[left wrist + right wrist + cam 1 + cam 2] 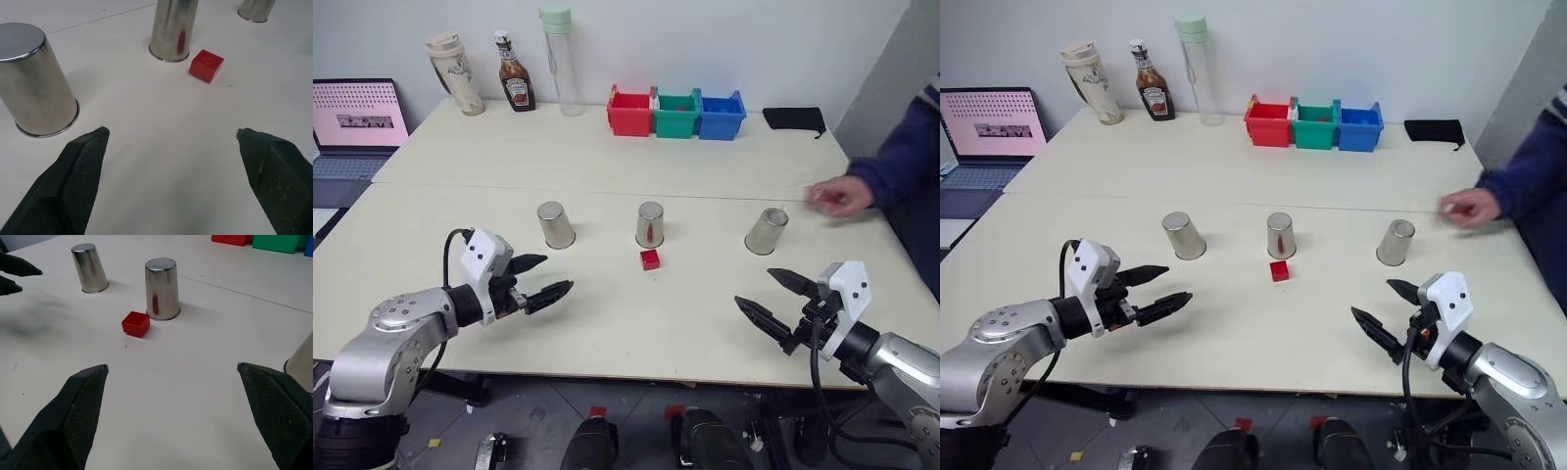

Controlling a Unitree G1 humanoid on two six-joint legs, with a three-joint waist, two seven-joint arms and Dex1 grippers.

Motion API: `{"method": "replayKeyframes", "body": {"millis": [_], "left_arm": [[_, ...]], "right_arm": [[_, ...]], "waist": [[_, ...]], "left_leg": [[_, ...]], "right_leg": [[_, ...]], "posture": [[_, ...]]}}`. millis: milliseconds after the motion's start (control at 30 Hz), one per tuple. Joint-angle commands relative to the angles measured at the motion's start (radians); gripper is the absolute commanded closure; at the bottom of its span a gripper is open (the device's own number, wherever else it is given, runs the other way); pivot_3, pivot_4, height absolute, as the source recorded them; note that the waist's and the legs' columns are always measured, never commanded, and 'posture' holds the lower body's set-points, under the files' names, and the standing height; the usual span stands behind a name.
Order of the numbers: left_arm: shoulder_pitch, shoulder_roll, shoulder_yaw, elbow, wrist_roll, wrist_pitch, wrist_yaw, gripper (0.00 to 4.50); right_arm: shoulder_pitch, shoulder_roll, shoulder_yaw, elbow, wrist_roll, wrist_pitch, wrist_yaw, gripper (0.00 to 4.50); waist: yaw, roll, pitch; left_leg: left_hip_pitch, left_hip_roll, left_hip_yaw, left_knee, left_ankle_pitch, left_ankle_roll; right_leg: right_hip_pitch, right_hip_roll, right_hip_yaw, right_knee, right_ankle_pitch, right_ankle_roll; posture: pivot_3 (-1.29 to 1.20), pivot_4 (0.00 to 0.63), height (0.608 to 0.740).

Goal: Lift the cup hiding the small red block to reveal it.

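The small red block (650,259) sits uncovered on the pale table (607,323), just in front of the middle cup (650,224), on the side toward the robot, close to its rim but not touching it. That middle cup stands upside down, and the block's red shows mirrored in its shiny side. A second inverted cup (555,224) stands to the left of the middle cup, and a third (767,231) to its right; both stand well apart from it. The left gripper (540,278) hovers above the table nearer the robot than the left cup, its two black fingers spread wide and holding nothing. The right gripper (781,301) hangs in front of the right cup, fingers likewise wide apart and empty. Beyond the right cup a person's hand (840,194) is held just above the table. Far behind the middle cup, red, green and blue bins (675,113) stand in a row.
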Motion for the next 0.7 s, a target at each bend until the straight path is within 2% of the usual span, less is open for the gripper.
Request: {"method": "replayKeyframes", "body": {"millis": [33,700], "left_arm": [[-0.014,-0.001,0.026,-0.028,-0.011,-0.009,0.016,0.07],[-0.030,0.012,0.000,-0.035,0.000,-0.009,-0.010,0.07]], "right_arm": [[-0.002,-0.011,-0.027,-0.004,0.015,-0.020,0.008,0.00],[0.005,0.003,-0.018,-0.015,0.014,-0.016,-0.033,0.00]], "waist": [[0.000,0.000,0.000],[0.000,0.000,0.000]], "left_leg": [[0.000,0.000,0.000,0.000,0.000,0.000],[0.000,0.000,0.000,0.000,0.000,0.000]], "right_leg": [[0.000,0.000,0.000,0.000,0.000,0.000],[0.000,0.000,0.000,0.001,0.000,0.000]], "posture": [[0.00,0.150,0.740],[0.00,0.150,0.740]]}}
